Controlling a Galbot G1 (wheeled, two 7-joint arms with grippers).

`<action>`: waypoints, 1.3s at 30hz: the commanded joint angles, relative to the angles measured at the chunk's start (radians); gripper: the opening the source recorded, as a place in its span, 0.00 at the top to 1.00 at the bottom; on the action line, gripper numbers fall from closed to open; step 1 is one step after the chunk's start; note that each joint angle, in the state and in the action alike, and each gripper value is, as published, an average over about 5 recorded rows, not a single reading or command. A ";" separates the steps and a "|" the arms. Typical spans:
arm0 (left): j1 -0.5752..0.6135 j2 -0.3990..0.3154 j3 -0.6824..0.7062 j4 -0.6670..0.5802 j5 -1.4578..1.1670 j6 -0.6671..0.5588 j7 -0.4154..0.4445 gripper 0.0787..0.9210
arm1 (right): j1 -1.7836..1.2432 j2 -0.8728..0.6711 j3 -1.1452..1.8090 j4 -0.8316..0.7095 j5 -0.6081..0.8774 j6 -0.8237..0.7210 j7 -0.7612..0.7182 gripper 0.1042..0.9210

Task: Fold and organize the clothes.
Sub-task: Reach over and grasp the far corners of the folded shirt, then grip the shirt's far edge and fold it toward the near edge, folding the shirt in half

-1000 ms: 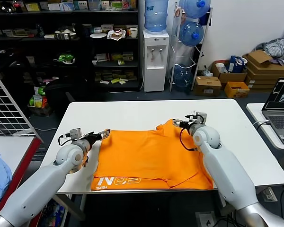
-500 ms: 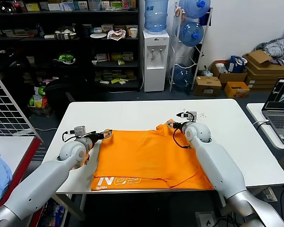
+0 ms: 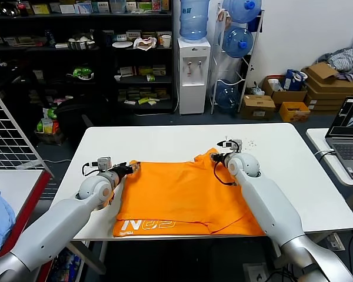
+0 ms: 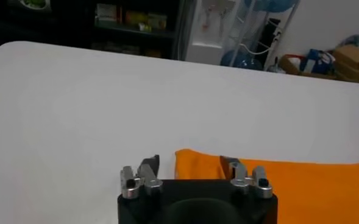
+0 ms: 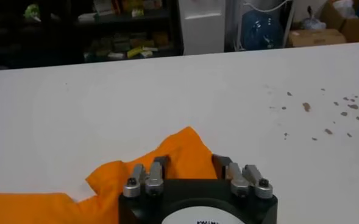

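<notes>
On white table (image 3: pixel 165 138), flat orange T-shirt (image 3: pixel 182 197)

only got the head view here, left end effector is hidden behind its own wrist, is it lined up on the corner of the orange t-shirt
Observer: Yes. In the left wrist view the left end effector stands open, with the corner of the soft bright orange short-sleeved T-shirt lying between its fingers.
Operator: and the right one
Observer: The right wrist view shows the right end effector centred on a raised, pointed fold of the T-shirt.
Operator: anything on the table past that fold
Observer: Small brown specks lie scattered on the white table beyond it, apart from the cloth.
</notes>
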 commanded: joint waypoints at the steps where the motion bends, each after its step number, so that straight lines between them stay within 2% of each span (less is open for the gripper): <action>1: -0.004 -0.005 0.009 0.012 0.015 0.001 0.007 0.47 | 0.000 0.002 -0.004 0.007 0.002 0.000 -0.004 0.68; 9: 0.003 -0.016 0.011 0.030 0.062 -0.024 0.027 0.74 | -0.010 -0.017 -0.003 0.035 0.011 0.026 -0.020 0.95; 14: 0.014 -0.017 0.003 0.022 0.124 -0.057 0.047 0.91 | -0.021 -0.029 0.003 0.051 0.009 0.069 -0.036 0.98; 17: 0.022 -0.012 -0.012 0.003 0.134 -0.069 0.050 0.98 | -0.034 -0.040 0.015 0.075 0.016 0.094 -0.045 0.98; 27: 0.087 0.064 -0.083 -0.165 0.070 -0.069 0.019 0.98 | -0.161 -0.132 0.095 0.288 0.115 0.077 -0.013 0.98; 39: 0.287 0.188 -0.184 -0.446 0.010 -0.059 -0.015 0.98 | -0.429 -0.307 0.221 0.613 0.280 0.008 0.067 0.98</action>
